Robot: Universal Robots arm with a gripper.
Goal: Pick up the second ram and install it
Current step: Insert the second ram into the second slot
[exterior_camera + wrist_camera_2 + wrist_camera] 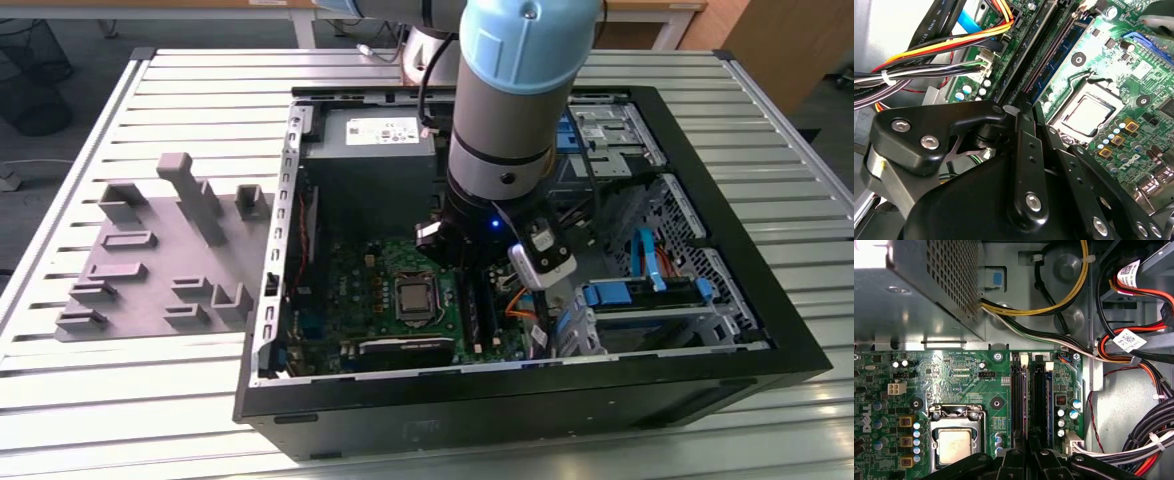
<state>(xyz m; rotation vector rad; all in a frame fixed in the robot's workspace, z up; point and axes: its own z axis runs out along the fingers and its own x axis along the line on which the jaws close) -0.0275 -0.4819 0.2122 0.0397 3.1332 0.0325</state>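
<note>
Slatted table (200, 90) holds open PC case (747, 330), gripper (1029, 452) fingers look closed together over the slots, ram (1049, 390) apparently seated just beside; likely light, stiff, fragile, so grip long edges.

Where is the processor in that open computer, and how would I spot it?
Look inside the black case lying open on the slatted table, at the green board on its floor. Beside the long black slots sits the processor: a plain silver square held in a metal frame, the one flat shiny plate among small dark chips.
</note>
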